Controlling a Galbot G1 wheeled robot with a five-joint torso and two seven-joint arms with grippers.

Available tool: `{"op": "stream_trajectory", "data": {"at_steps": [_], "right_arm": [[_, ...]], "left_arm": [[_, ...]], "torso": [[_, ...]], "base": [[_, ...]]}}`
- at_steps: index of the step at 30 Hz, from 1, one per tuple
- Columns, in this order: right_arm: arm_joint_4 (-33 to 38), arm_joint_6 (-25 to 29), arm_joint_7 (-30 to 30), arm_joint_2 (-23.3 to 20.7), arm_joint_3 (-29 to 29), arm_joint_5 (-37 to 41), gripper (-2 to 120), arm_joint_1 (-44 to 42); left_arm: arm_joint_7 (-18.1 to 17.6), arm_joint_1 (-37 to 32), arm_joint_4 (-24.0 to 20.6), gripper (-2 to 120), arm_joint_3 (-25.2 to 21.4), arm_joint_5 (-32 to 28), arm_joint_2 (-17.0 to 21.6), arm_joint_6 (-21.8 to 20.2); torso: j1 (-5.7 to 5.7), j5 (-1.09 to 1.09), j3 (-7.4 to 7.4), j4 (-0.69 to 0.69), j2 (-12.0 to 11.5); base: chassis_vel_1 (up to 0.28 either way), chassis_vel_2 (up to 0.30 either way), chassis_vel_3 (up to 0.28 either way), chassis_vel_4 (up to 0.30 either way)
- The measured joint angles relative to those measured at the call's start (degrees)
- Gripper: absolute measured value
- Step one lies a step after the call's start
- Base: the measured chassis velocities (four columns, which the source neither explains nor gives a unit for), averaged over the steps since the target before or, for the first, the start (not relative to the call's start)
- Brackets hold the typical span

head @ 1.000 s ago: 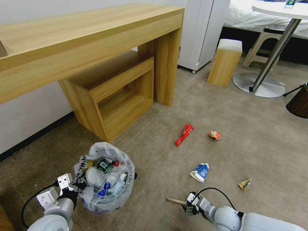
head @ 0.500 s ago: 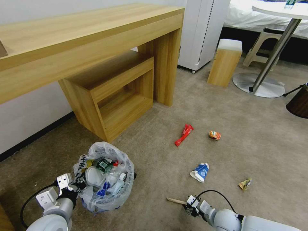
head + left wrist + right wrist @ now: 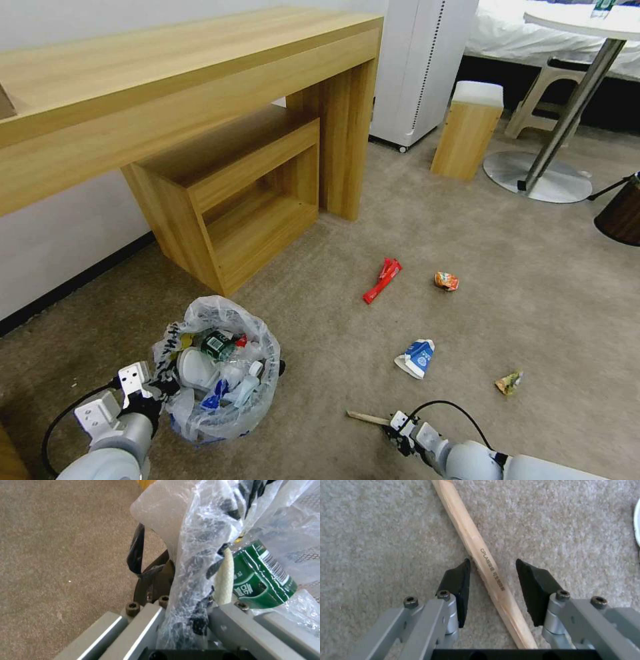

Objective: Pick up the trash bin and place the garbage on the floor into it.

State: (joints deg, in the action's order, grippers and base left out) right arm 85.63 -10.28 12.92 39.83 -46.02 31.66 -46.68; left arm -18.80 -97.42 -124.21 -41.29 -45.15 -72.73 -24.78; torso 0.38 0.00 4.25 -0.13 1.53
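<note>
Trash bin [image 3: 217, 373]: stands on the carpet [image 3: 533, 300] in front of the wooden surface [image 3: 167, 80], lined with a crinkled clear bag carrying black lettering, not legible. Holds a green-labelled bottle [image 3: 217, 345] and white items.

Left end effector [image 3: 157, 387]: low at the bin's left rim, closed on the bin's bag and rim. The left wrist view shows the plastic [image 3: 200, 562] pinched between the grey fingers, and the bottle's [image 3: 261, 577] barcode and white script, which the head view does not resolve.

Right end effector [image 3: 399, 437]: arm reaching low across the floor, tips at the carpet. The right wrist view shows the black pads [image 3: 458, 585] narrowly apart, straddling the wooden stick [image 3: 486, 567]; one pad touches it, the other is just clear. Stick stamped "CPLA…", the rest unreadable.

Loose on the carpet in the head view: red wrapper [image 3: 383, 279], orange wrapper [image 3: 447, 281], blue-white carton [image 3: 416, 357], small yellowish scrap [image 3: 509, 382].
</note>
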Motion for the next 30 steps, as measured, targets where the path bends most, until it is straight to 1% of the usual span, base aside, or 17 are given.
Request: {"op": "stream_trajectory", "data": {"at_steps": [9,10,13,16,17,19,29,30], "right_arm": [[-0.6,0.5,0.0,0.2,0.6,-0.6,36,-1.2],[-0.9,0.7,0.1,0.4,0.6,-0.7,33,-1.5],[-1.0,0.9,0.1,0.4,0.7,-0.8,30,-1.6],[-1.0,1.1,0.1,0.2,0.7,-0.8,20,-1.5],[-1.0,1.1,0.1,0.2,0.7,-0.8,20,-1.5],[-1.0,1.4,0.1,-0.1,0.7,-0.8,12,-1.5],[-0.3,2.1,0.3,-0.3,2.0,-0.7,12,-2.4],[0.6,2.5,0.4,-0.8,2.8,-0.6,9,-2.6]], "left_arm": [[0.0,0.0,-0.2,0,0.1,0.1,-0.2,0.0],[0.0,-0.1,-0.2,0,0.1,0.1,-0.3,0.0],[0.0,-0.1,-0.2,0,0.1,0.2,-0.3,0.1],[0.0,-0.1,0.0,0,0.1,0.3,-0.4,0.1],[0.0,-0.1,0.0,0,0.1,0.3,-0.4,0.1],[0.0,0.0,0.1,0,0.1,0.4,-0.6,0.1],[0.0,0.0,0.6,0,0.1,0.6,-0.7,0.2],[0.0,0.0,0.6,0,0.0,0.6,-0.7,0.2]], "torso": [[0.00,0.00,0.00,0.00,0.0],[0.00,-0.01,0.00,0.00,0.0],[0.00,-0.01,0.00,0.00,0.0],[0.00,0.02,0.00,0.00,0.0],[0.00,0.02,0.00,0.00,0.0],[0.00,0.00,0.00,0.00,0.0],[0.01,0.01,0.00,0.00,0.0],[0.01,0.01,0.00,0.00,0.0]], "base": [[0.000,0.000,0.000,0.000],[0.000,0.000,0.000,0.000],[0.000,0.000,0.000,0.000],[0.000,0.000,0.000,0.000],[0.000,0.000,0.000,0.000],[0.000,0.000,0.000,0.000],[0.000,0.000,0.000,0.000],[0.000,0.000,0.000,0.000]]}}
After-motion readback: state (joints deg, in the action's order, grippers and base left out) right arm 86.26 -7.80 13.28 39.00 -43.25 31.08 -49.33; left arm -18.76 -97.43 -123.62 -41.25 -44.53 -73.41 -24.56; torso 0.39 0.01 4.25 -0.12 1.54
